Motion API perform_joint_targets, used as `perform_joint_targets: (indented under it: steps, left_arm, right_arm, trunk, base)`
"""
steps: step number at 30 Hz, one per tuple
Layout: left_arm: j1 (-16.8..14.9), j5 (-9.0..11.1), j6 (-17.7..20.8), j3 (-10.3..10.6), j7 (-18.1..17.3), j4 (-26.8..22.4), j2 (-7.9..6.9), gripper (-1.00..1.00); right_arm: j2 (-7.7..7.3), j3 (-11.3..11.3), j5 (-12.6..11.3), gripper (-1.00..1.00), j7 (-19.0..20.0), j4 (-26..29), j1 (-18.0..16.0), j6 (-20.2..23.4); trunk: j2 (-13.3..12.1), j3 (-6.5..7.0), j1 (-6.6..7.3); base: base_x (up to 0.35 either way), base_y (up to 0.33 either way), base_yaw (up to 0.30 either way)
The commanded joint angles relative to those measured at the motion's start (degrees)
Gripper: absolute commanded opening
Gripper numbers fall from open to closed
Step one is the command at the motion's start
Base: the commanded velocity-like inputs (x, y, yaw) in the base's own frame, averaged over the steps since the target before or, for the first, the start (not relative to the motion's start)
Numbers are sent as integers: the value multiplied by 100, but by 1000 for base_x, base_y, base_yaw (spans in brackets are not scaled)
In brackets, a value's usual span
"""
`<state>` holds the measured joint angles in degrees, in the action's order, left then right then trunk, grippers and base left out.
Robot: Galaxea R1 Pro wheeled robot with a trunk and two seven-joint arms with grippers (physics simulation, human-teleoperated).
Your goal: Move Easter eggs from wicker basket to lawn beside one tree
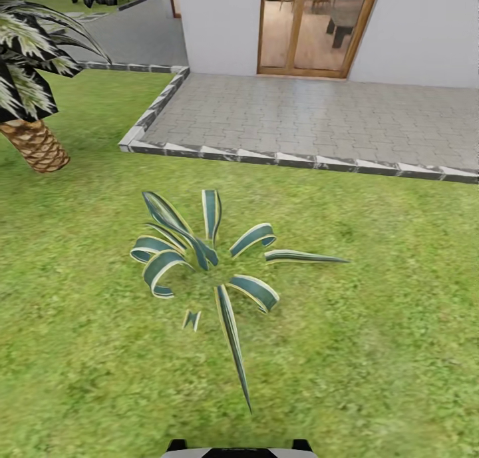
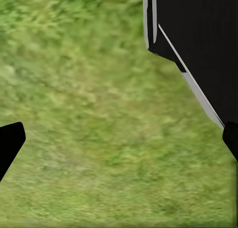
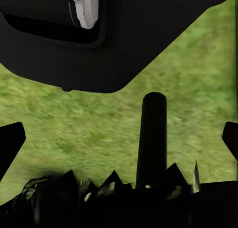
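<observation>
While the head camera looks down, the lawn (image 1: 372, 325) spreads out around a striped spiky plant (image 1: 213, 258), with a paved patio (image 1: 319, 122) and glass door (image 1: 313, 25) beyond and a palm trunk (image 1: 36, 145) at left. Left hand (image 2: 119, 138) and right hand (image 3: 119, 138) both hang spread wide, empty, over grass.

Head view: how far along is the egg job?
Nothing looks done. The lawn ahead holds a striped spiky plant, with a paved patio and a palm trunk beyond. Both wrist views show grass between open fingertips, with dark jagged shapes and a post in the right one, nothing held. Still left: reach the basket, move all three eggs.
</observation>
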<state>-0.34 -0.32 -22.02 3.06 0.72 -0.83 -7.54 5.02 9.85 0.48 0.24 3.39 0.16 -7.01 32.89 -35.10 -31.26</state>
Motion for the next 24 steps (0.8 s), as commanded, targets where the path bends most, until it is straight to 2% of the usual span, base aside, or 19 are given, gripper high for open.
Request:
perform_joint_targets:
  steps: [1, 24]
  left_arm:
    - [-1, -3, -21, 28, 8, 4, -1, 100]
    - [-1, -3, -21, 28, 8, 4, -1, 100]
  right_arm:
    - [-1, 17, 5, 100, 2, 4, 2, -10]
    - [-1, 17, 5, 100, 2, 4, 2, -10]
  trunk:
    - [5, -4, -2]
    - [5, -4, -2]
  base:
    - [0, -279, 0]
    - [0, -280, 0]
